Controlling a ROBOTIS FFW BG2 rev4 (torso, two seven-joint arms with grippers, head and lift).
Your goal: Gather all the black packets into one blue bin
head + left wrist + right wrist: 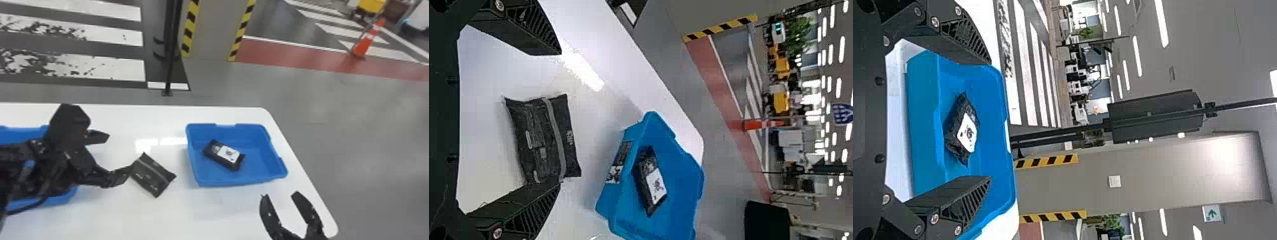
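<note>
1. One gray floor [367,143] spreads behind the scene, with white painted stripes at the far left and a red band across the back right.
2. A gray pillar [214,35] edged in yellow and black rises from it.
3. A white table [127,217] with rounded corners fills the foreground.
4. An orange cone [365,43] stands on the floor at far right.
5. The right-hand blue bin [261,166] sits near the table's right edge.
6. The left-hand blue bin [19,135] is mostly hidden behind the robot's left arm, so its contents cannot be made out.
7. The left gripper [120,152] is beside the left-hand blue bin, jaws wide apart and gripping nothing. One jaw's tip is right at a packet's corner; contact is unclear.
8. The right gripper [279,194] is on the near side of the right-hand blue bin, its jaws spread and empty.
9. The striped black packet [150,175], crossed by a gray band, lies flat on the table between the bins.
10. The labeled black packet [223,154], with a white patch, rests inside the right-hand blue bin.
</note>
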